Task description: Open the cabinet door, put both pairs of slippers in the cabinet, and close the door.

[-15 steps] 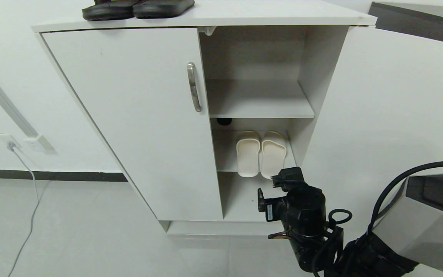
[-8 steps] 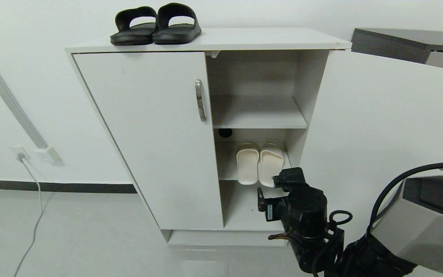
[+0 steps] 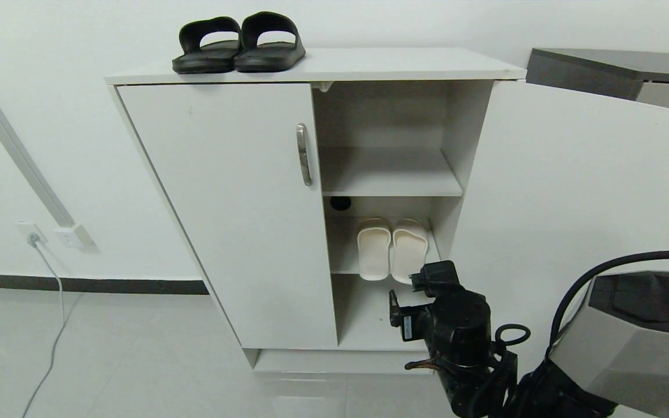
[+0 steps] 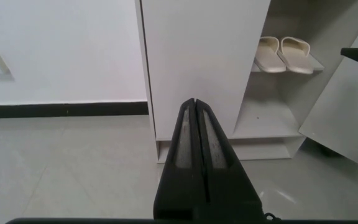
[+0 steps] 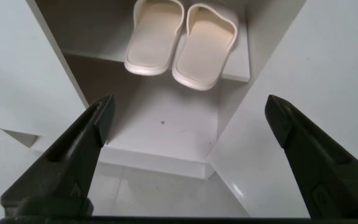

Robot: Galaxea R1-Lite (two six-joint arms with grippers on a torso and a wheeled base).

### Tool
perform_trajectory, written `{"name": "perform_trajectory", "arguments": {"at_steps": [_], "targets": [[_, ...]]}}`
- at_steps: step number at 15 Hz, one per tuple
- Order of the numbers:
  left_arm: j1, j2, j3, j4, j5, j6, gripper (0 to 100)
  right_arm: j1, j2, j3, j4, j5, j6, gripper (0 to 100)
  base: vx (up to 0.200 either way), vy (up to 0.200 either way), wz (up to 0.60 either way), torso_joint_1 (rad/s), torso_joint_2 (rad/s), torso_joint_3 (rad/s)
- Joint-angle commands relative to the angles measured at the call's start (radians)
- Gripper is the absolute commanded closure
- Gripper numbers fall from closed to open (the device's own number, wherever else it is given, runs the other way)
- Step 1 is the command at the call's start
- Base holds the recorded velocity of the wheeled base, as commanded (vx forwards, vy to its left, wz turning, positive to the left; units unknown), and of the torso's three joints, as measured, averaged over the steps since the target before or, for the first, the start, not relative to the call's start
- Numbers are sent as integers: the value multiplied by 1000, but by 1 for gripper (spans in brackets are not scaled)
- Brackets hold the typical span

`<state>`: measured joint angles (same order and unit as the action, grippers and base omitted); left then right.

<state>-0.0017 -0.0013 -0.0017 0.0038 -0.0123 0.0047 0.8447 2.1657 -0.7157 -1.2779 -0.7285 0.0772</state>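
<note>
A pair of black slippers (image 3: 238, 43) sits on top of the white cabinet (image 3: 369, 61), above the closed left door (image 3: 236, 215). The right door (image 3: 572, 191) stands wide open. A pair of cream slippers (image 3: 392, 249) (image 5: 182, 40) (image 4: 284, 53) lies side by side on the middle shelf, with the upper shelf (image 3: 389, 174) and bottom compartment bare. My right gripper (image 5: 188, 115) is open, low in front of the opening just below the cream slippers, holding nothing. My left gripper (image 4: 194, 109) is shut and empty, out over the floor facing the closed left door.
The left door has a metal handle (image 3: 304, 154) at its inner edge. A wall socket (image 3: 32, 235) with a cable (image 3: 50, 331) trailing to the floor is at the left. A dark-topped unit (image 3: 613, 67) stands behind the open door. Tiled floor (image 3: 137, 360) lies before the cabinet.
The head camera is now farther from the cabinet, so the cabinet top and black slippers now show fully. The slippers, doors and right arm have not visibly moved.
</note>
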Motion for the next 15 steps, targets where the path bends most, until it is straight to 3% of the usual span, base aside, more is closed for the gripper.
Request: {"name": "perform_trajectory", "arguments": {"at_steps": [1, 15], "targets": [[0, 1, 0, 1, 0, 0, 100, 1, 5, 12, -1, 1, 1, 0, 0, 200, 0, 2, 2, 2], [0, 1, 0, 1, 0, 0, 100, -3, 0, 59, -29, 31, -28, 0, 0, 200, 0, 4, 1, 3]]}}
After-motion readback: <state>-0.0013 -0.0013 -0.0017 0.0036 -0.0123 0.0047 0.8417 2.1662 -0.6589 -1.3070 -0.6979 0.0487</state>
